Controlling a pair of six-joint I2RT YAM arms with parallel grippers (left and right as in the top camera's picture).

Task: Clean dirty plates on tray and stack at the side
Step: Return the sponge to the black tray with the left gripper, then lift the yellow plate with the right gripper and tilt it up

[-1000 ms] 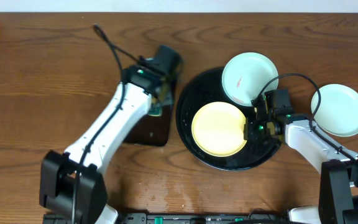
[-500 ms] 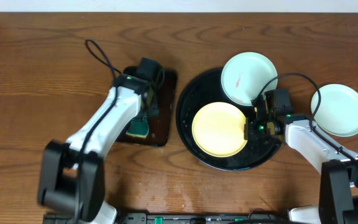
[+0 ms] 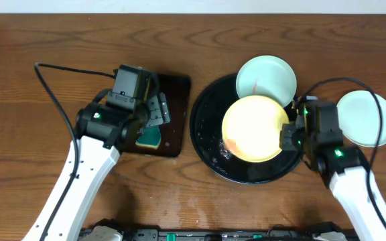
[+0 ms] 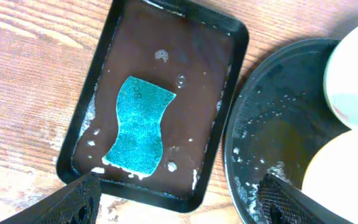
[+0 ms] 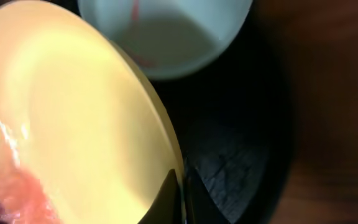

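My right gripper (image 3: 288,134) is shut on the right rim of the pale yellow plate (image 3: 254,127), which it holds tilted above the round black tray (image 3: 205,144). In the right wrist view the fingers pinch the yellow plate (image 5: 73,124) at its edge, my right gripper (image 5: 182,193) closed there, and a red smear (image 5: 17,193) shows low on the plate. A mint-white plate (image 3: 267,77) with a red mark rests on the tray's far rim. Another mint-white plate (image 3: 366,118) lies on the table to the right. My left gripper (image 3: 156,112) hangs open and empty over the teal sponge (image 4: 138,130).
The sponge (image 3: 151,137) lies in a small rectangular dark tray (image 4: 238,37) holding brown water and suds, left of the round tray (image 4: 272,130). Foam specks dot the round tray's floor. A black cable loops off the left arm across the wooden table (image 3: 32,40).
My left gripper opened, let the sponge go into the rectangular tray, and drew back to the left. My right gripper raised and tilted the yellow plate, shifting it to the right.
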